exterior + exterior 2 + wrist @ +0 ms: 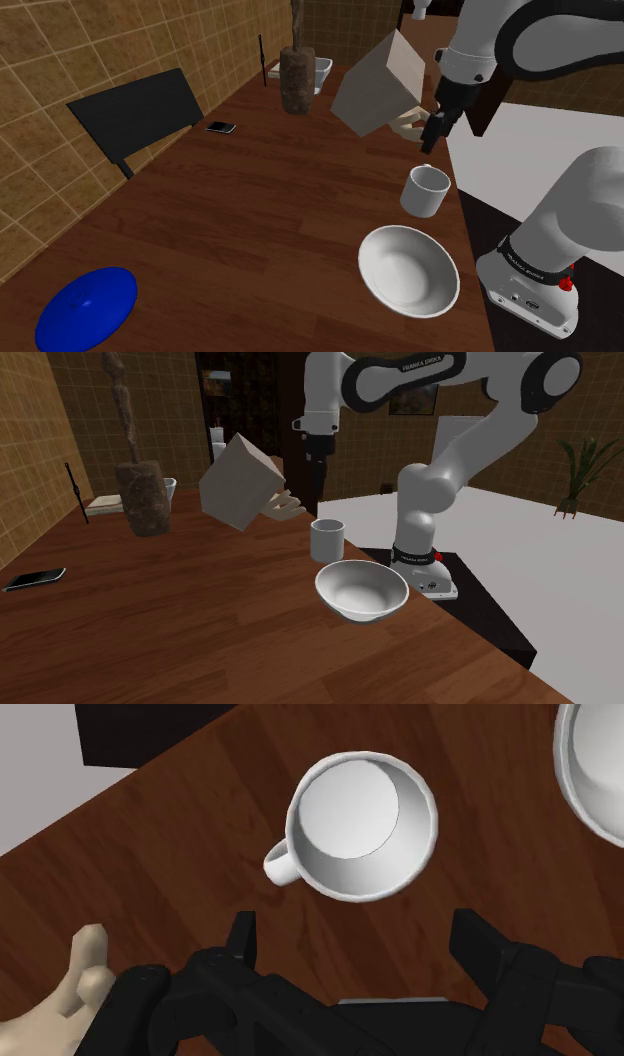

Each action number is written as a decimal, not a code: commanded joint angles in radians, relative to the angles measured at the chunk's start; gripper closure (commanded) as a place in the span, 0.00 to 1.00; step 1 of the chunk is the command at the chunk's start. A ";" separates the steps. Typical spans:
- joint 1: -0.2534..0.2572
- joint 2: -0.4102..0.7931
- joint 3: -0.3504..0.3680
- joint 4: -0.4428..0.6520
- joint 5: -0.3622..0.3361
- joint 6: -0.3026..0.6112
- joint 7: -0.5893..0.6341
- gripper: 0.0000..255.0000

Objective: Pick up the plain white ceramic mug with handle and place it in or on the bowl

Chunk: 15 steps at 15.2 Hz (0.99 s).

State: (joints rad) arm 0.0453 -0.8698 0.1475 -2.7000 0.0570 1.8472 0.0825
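A plain white mug (pixel 427 190) stands upright on the dark wooden table (pixel 250 230), close to the edge by the arm's stand. A white bowl (pixel 408 270) sits beside it, a short gap nearer the shoulder view's bottom. My black gripper (pixel 430 138) hangs above the table just beyond the mug, pointing down. In the wrist view the mug (pixel 362 826) lies ahead of the gripper (pixel 358 939), its handle (pixel 278 864) turned to one side, and the bowl's rim (pixel 600 764) shows at the edge. The fingers (pixel 240 932) stand wide apart with nothing between them. The second exterior view shows mug (pixel 327 539), bowl (pixel 361 590) and gripper (pixel 318 492).
A tilted beige box (pixel 380 85) with a pale hand-like shape (pixel 405 128) under it sits right beside the gripper. Farther back are a brown block with a stick (pixel 295 78), a white container (pixel 322 72), a phone (pixel 221 127) and a black panel (pixel 135 115). A blue disc (pixel 88 305) lies near the front.
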 commanded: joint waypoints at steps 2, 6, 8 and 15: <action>0.036 0.006 0.040 -0.072 0.055 0.065 0.045 0.00; 0.089 0.037 0.094 -0.156 0.132 0.165 0.099 0.00; 0.099 0.052 0.106 -0.178 0.148 0.200 0.107 0.00; 0.105 0.108 0.125 -0.240 0.166 0.318 0.106 0.00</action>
State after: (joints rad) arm 0.1513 -0.7782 0.2687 -2.9338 0.2209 2.1420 0.1890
